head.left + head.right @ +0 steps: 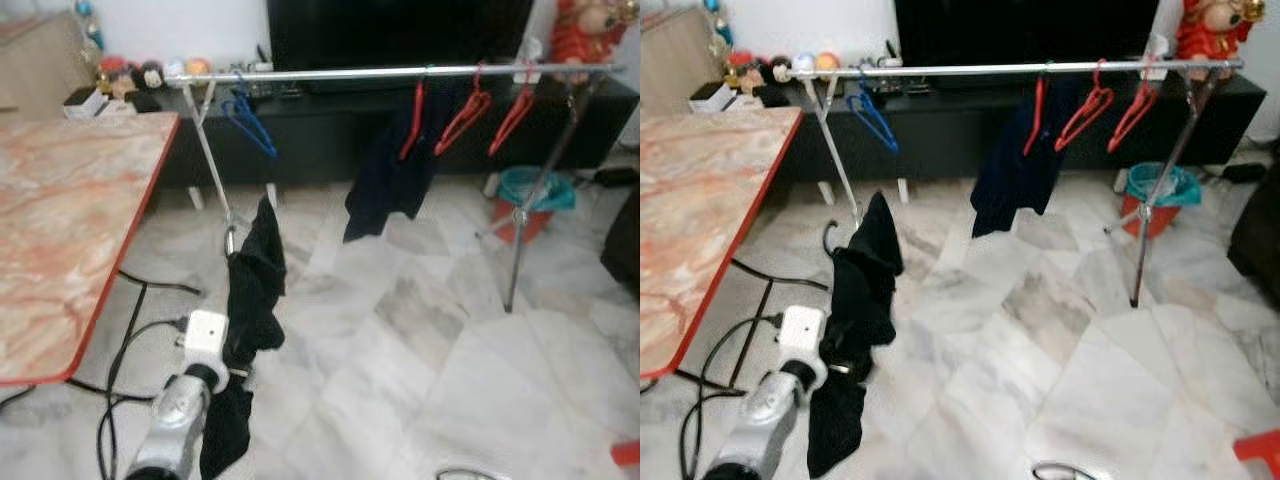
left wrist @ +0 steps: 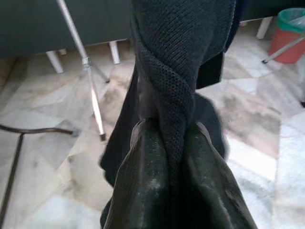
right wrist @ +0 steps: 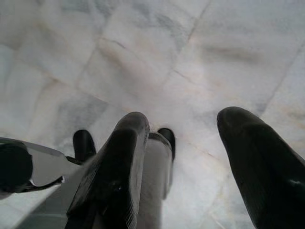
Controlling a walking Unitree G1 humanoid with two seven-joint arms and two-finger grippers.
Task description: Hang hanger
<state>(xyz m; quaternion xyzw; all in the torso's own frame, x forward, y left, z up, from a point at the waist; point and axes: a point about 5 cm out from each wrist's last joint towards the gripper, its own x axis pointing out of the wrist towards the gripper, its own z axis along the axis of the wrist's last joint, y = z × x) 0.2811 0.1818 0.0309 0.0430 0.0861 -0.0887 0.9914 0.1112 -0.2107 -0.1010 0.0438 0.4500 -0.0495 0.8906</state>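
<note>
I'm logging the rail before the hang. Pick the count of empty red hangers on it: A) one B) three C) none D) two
D: two empty red hangers hang right of the dark garment on the rail; a third red hanger carries that garment.

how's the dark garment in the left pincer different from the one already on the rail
The held garment is black, bunched and twisted, clamped in the left pincer well above the floor. The hung garment looks navy and drapes from a red hanger on the rail. Both are dark cloth.
</note>
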